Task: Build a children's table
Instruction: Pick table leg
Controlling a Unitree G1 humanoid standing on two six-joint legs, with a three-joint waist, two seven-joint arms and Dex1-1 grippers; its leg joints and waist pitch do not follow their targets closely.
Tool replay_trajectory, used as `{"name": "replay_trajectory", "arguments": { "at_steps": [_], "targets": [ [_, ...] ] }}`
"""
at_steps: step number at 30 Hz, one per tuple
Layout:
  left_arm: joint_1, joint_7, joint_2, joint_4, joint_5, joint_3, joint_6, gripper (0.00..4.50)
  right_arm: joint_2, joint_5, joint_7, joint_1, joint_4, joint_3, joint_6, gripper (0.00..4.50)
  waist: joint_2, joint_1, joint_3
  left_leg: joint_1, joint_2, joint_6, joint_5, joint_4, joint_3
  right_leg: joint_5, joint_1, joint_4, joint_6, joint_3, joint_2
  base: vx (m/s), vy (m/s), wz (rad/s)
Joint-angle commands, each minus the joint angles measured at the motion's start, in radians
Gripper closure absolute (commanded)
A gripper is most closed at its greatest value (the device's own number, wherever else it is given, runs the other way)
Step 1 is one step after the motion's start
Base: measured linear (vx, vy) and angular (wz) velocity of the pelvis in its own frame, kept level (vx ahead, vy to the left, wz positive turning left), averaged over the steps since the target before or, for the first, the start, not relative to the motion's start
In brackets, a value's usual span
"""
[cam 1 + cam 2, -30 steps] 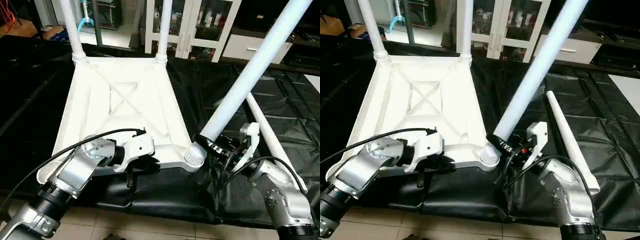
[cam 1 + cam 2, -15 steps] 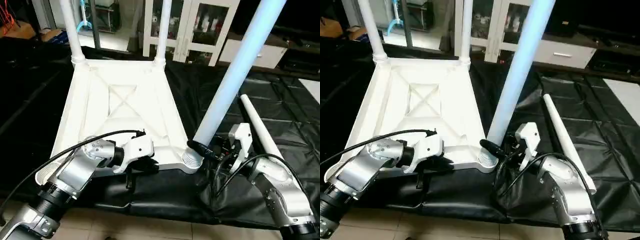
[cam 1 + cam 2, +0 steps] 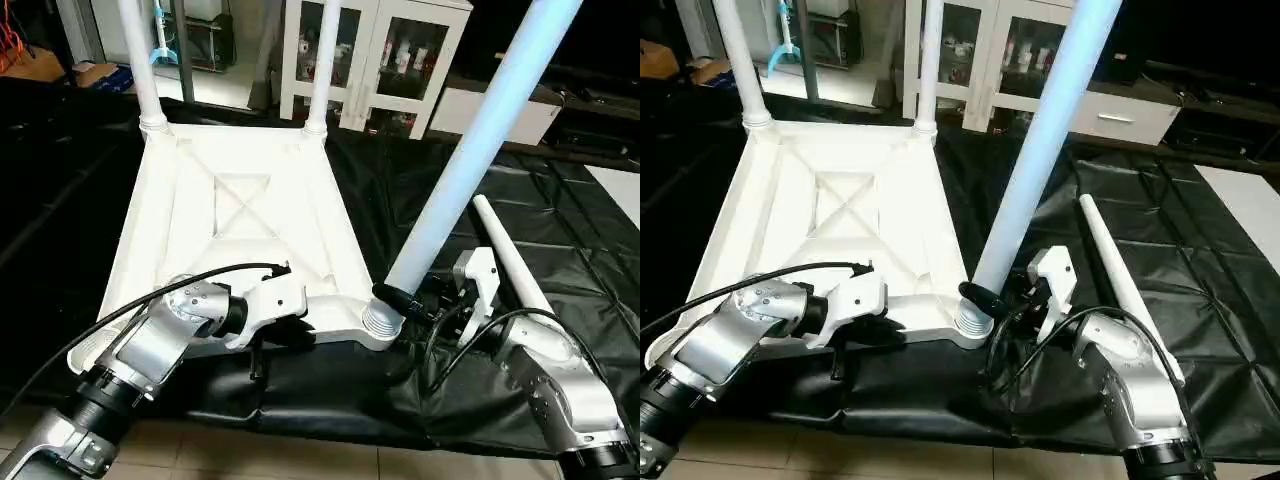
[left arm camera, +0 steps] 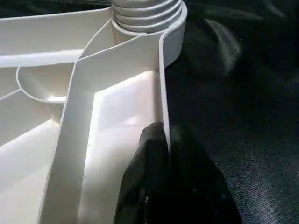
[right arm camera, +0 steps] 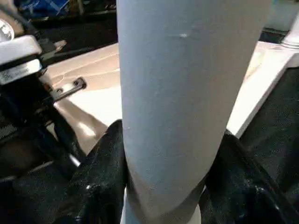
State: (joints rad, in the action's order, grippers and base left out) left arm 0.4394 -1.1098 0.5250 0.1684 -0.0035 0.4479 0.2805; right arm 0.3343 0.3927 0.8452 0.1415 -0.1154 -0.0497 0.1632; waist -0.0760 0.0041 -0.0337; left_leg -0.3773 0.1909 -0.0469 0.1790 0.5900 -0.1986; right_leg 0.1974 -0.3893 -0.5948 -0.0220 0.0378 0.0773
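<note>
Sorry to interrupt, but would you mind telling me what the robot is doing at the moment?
It is assembling a children's table. The white tabletop lies upside down on the black cover, with two legs already standing in its far corners. The left end effector pinches the tabletop's near rim. The right end effector grips a third leg, tilted, with its base at the near right corner socket. The fourth leg lies on the cover.

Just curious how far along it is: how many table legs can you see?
4. Two legs stand in the tabletop's far corners. One leans in the near right corner, held by the right gripper. One lies loose on the black cover.
</note>
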Motion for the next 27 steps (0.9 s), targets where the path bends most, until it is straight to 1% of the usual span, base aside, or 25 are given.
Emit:
{"name": "replay_trajectory", "arguments": {
  "at_steps": [1, 3, 4, 5, 6, 7, 9, 11, 12, 15, 21, 22, 24, 27],
  "targets": [
    [-0.016, -0.042, -0.005, -0.004, 0.003, 0.032, -0.002, 4.50, 0.015, -0.069, -0.066, -0.066, -0.106, -0.009, 0.049, 2.66, 0.022, -0.011, 0.016, 0.030, 0.049, -0.071, 0.513, -0.098, 0.035, 0.416, -0.012, 0.093, 0.142, -0.040, 0.055, 0.000, 0.000, 0.00],
    [-0.016, -0.044, -0.005, -0.005, 0.001, 0.032, -0.002, 4.50, 0.009, -0.072, -0.076, -0.069, -0.104, -0.007, 0.044, 2.66, 0.021, -0.013, 0.013, 0.034, 0.048, -0.075, 0.552, -0.100, 0.038, 0.479, -0.014, 0.101, 0.126, -0.039, 0.056, 0.000, 0.000, 0.00],
    [-0.016, -0.045, -0.005, -0.005, 0.000, 0.031, -0.003, 4.50, 0.007, -0.070, -0.078, -0.068, -0.100, -0.007, 0.046, 2.66, 0.023, -0.014, 0.011, 0.037, 0.047, -0.078, 0.576, -0.100, 0.042, 0.516, -0.016, 0.105, 0.116, -0.038, 0.057, 0.000, 0.000, 0.00],
    [-0.016, -0.045, -0.005, -0.005, 0.000, 0.031, -0.003, 4.50, 0.006, -0.070, -0.079, -0.068, -0.099, -0.007, 0.047, 2.66, 0.022, -0.016, 0.011, 0.038, 0.047, -0.080, 0.583, -0.101, 0.042, 0.530, -0.016, 0.108, 0.111, -0.038, 0.058, 0.000, 0.000, 0.00],
    [-0.016, -0.045, -0.004, -0.005, 0.001, 0.031, -0.005, 4.50, 0.006, -0.069, -0.081, -0.066, -0.097, -0.007, 0.044, 2.66, 0.021, -0.015, 0.014, 0.038, 0.048, -0.079, 0.580, -0.101, 0.044, 0.533, -0.015, 0.109, 0.106, -0.038, 0.058, 0.000, 0.000, 0.00],
    [-0.015, -0.045, -0.004, -0.005, 0.002, 0.031, -0.006, 4.50, 0.006, -0.069, -0.084, -0.062, -0.096, -0.006, 0.039, 2.66, 0.024, -0.015, 0.014, 0.038, 0.049, -0.079, 0.575, -0.103, 0.044, 0.519, -0.015, 0.108, 0.107, -0.039, 0.058, 0.000, 0.000, 0.00],
    [-0.014, -0.044, -0.004, -0.005, 0.002, 0.031, -0.007, 4.50, 0.005, -0.068, -0.084, -0.060, -0.096, -0.003, 0.032, 2.66, 0.024, -0.016, 0.015, 0.037, 0.049, -0.079, 0.568, -0.105, 0.043, 0.492, -0.013, 0.107, 0.112, -0.038, 0.056, 0.000, 0.000, 0.00],
    [-0.012, -0.042, -0.005, -0.003, 0.002, 0.030, -0.008, 4.50, 0.003, -0.066, -0.082, -0.059, -0.095, 0.001, 0.021, 2.66, 0.024, -0.016, 0.017, 0.036, 0.050, -0.075, 0.545, -0.108, 0.041, 0.447, -0.010, 0.105, 0.124, -0.039, 0.055, 0.000, 0.000, 0.00],
    [-0.012, -0.041, -0.005, -0.003, 0.002, 0.029, -0.008, 4.50, 0.003, -0.067, -0.081, -0.060, -0.094, 0.001, 0.020, 2.66, 0.023, -0.016, 0.016, 0.035, 0.049, -0.074, 0.542, -0.108, 0.040, 0.441, -0.009, 0.104, 0.126, -0.039, 0.055, 0.000, 0.000, 0.00],
    [-0.012, -0.040, -0.006, -0.003, 0.002, 0.027, -0.008, 4.50, 0.004, -0.069, -0.084, -0.058, -0.093, 0.001, 0.013, 2.66, 0.022, -0.016, 0.014, 0.037, 0.050, -0.073, 0.554, -0.108, 0.039, 0.465, -0.013, 0.108, 0.124, -0.040, 0.056, 0.000, 0.000, 0.00],
    [-0.012, -0.032, -0.010, -0.004, 0.000, 0.021, -0.006, 4.50, -0.005, -0.076, -0.113, -0.047, -0.099, 0.010, -0.004, 2.66, 0.021, -0.016, 0.013, 0.037, 0.050, -0.072, 0.555, -0.109, 0.041, 0.496, -0.014, 0.111, 0.115, -0.041, 0.059, 0.000, 0.000, 0.00],
    [-0.011, -0.029, -0.012, -0.005, -0.001, 0.019, -0.004, 4.50, -0.009, -0.079, -0.125, -0.045, -0.101, 0.014, -0.009, 2.66, 0.023, -0.016, 0.012, 0.036, 0.050, -0.075, 0.558, -0.110, 0.042, 0.497, -0.015, 0.111, 0.115, -0.040, 0.058, 0.000, 0.000, 0.00],
    [-0.010, -0.015, -0.015, -0.005, 0.000, 0.012, 0.006, 4.50, -0.017, -0.089, -0.152, -0.038, -0.112, 0.021, -0.019, 2.66, 0.022, -0.018, 0.011, 0.036, 0.049, -0.078, 0.568, -0.110, 0.042, 0.507, -0.016, 0.111, 0.112, -0.040, 0.058, 0.000, 0.000, 0.00],
    [0.002, 0.039, -0.035, 0.009, 0.004, -0.014, 0.056, 4.50, -0.041, -0.125, -0.246, -0.012, -0.144, 0.038, -0.040, 2.66, 0.022, -0.024, 0.008, 0.036, 0.048, -0.082, 0.586, -0.111, 0.045, 0.542, -0.020, 0.115, 0.106, -0.038, 0.059, 0.000, 0.000, 0.00]
  ]
}}
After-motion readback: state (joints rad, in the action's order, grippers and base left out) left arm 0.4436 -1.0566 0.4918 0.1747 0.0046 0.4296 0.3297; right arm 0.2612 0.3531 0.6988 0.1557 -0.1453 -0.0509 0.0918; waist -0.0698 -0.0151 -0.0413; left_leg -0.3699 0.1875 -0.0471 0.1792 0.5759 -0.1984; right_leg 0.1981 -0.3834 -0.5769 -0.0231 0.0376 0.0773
